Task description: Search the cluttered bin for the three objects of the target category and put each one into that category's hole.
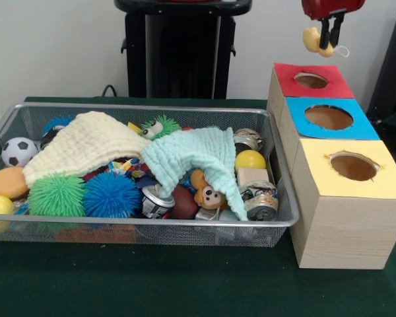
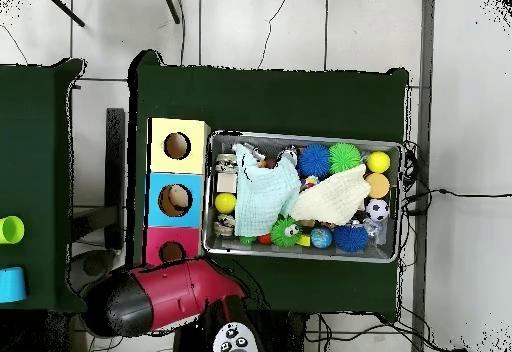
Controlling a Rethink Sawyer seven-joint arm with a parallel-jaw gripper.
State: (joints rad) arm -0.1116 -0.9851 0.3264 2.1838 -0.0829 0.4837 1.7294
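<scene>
My gripper [image 1: 329, 32] hangs at the top right of the front view, shut on a yellow plush duck [image 1: 311, 39]. The duck hangs above the round hole [image 1: 311, 80] in the red top of the pale wooden box; the same hole shows in the overhead view [image 2: 172, 251]. In the overhead view my red arm [image 2: 170, 293] reaches to the red panel and hides the gripper. A brown monkey with a tan face [image 1: 208, 193] lies in the silver wire-mesh bin [image 1: 152, 107], half under a mint cloth [image 1: 191, 155]. The bin also shows in the overhead view [image 2: 300, 138]. No third plush shows.
The blue-topped hole [image 1: 329, 117] and the yellow-topped hole [image 1: 353, 166] sit nearer the camera than the red one. The bin also holds a cream knitted cloth [image 1: 86, 142], green [image 1: 56, 195] and blue [image 1: 111, 195] spiky balls, drink cans [image 1: 261, 201], a soccer ball [image 1: 18, 151] and yellow balls [image 1: 250, 160].
</scene>
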